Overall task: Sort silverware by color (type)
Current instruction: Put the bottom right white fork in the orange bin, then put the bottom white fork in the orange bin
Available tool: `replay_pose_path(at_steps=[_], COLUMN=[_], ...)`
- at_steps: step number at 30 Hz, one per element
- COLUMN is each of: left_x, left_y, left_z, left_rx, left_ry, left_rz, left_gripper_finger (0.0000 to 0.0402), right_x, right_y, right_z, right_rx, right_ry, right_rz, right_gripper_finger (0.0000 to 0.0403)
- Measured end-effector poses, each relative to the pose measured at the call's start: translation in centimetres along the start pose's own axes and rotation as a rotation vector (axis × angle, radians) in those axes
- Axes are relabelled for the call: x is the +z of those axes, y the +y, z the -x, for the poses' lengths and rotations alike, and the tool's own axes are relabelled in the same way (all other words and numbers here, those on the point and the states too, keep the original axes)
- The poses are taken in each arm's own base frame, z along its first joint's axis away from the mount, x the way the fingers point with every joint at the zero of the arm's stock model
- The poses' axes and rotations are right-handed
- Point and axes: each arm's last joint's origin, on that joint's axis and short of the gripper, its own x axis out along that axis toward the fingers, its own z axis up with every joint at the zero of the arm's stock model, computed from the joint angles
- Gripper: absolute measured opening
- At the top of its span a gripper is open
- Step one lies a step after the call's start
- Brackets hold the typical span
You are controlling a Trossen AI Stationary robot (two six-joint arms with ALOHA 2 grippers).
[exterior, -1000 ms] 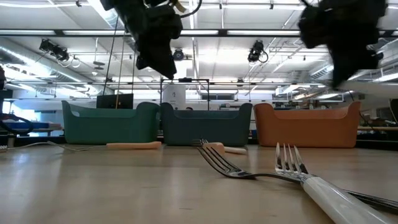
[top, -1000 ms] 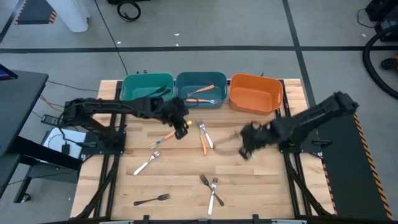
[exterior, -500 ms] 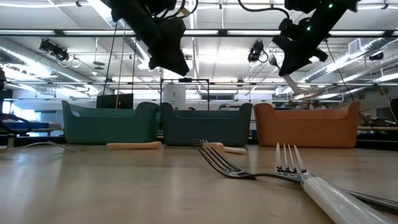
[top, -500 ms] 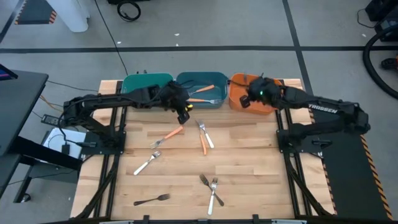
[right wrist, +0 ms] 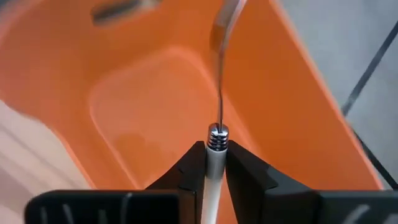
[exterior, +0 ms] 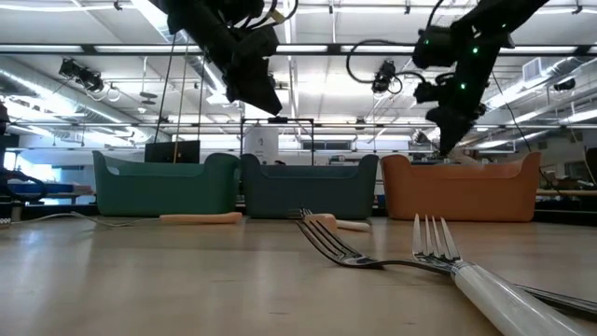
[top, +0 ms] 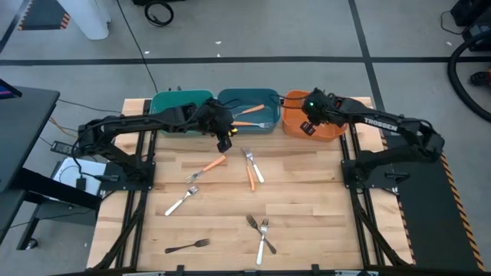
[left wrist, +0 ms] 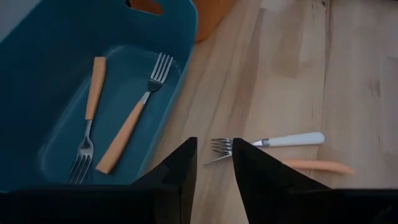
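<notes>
White-handled fork (right wrist: 213,163) between right claw (right wrist: 212,163) fingers | above orange bin (right wrist: 149,93)

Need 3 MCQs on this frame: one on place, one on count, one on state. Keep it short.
1. Where is the right gripper?
A. over the rectangular orange plastic bin
B. over the green bin
C. low over the table's front edge

2. How many orange-handled forks lie in the dark teal middle bin?
A. none
B. two
C. four

3. What sits between the right gripper's fingers?
A. nothing
B. a black fork
C. a white-handled utensil

Answers: 1 A, the high view shows it above the orange bin. 2 B, the left wrist view shows two. 3 C, the right wrist view shows its white handle between the fingers.
</notes>
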Motion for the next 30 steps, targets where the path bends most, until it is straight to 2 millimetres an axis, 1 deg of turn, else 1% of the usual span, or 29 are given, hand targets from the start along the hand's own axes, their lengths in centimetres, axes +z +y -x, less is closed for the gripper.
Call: replay_pose_path(at_steps=[4,9,12,14,17,21,24,26,28,30], left_x=[0.0,0.0,0.0,0.0,0.0,0.0,-0.2,-0.2,-0.3,-0.3], left_y=[0.0,0.0,0.0,0.0,-0.1,-0.8,-1.8,-2.7,-3.5,-4.3], left_z=[0.0,0.0,0.0,0.0,0.0,0.0,0.0,0.1,0.1,0.2], left_rx=[0.0,0.0,0.0,0.0,-0.001,-0.016,-0.042,-0.062,-0.082,-0.1], left_ry=[0.0,0.0,0.0,0.0,0.0,0.003,0.011,0.015,0.013,0.007], left_rz=[-0.001,-0.041,-0.041,-0.042,-0.042,-0.051,-0.077,-0.125,-0.163,-0.16], left_gripper_finger=[0.0112,0.0112,0.0112,0.0112,0.0112,0.0112,0.0112,0.0112,0.0112,0.0112], right_x=[-0.5,-0.6,-0.6,-0.5,0.1,1.2,1.7,1.9,2.0,1.8], right_y=[0.4,0.7,0.8,0.8,0.7,0.5,0.6,0.7,0.9,1.1], right_z=[-1.2,-2.2,-2.3,-1.9,-0.3,2.7,5.1,6.5,7.7,8.6], right_rx=[-0.017,-0.04,-0.086,-0.111,-0.11,-0.08,0.0,0.063,0.112,0.136], right_ry=[0.109,0.169,0.168,0.156,0.111,0.045,-0.023,-0.069,-0.108,-0.141], right_rz=[0.073,0.095,0.062,0.031,-0.001,-0.062,-0.125,-0.151,-0.157,-0.147], right_gripper_finger=[0.0088,0.0101,0.0106,0.0107,0.0106,0.0106,0.0106,0.0106,0.0106,0.0106])
